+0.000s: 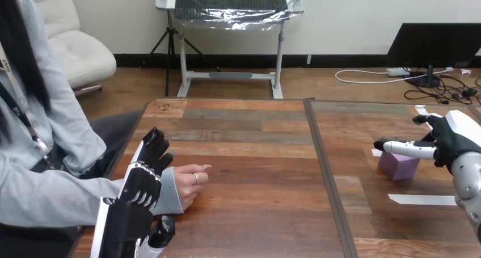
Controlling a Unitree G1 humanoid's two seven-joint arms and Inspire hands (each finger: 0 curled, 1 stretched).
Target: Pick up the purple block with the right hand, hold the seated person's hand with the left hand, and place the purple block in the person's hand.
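The purple block [398,166] rests on the table at the right, beside strips of white tape. My right hand [448,139] hovers just above it, open, with one straight finger [404,148] stretched left across the block's top and the thumb raised behind. At the left, the person's hand [190,182] lies on the table, loosely closed with nothing in it. My left hand [139,184] is at that person's wrist, back towards me: its fingers [154,147] reach fairly straight along the far side of the grey sleeve cuff and the thumb [165,228] sits on the near side.
The wooden table [255,156] has a dark seam [326,178] running front to back between its two halves. White tape strips [422,199] lie near the block. The person's sleeved arm runs in from the left edge.
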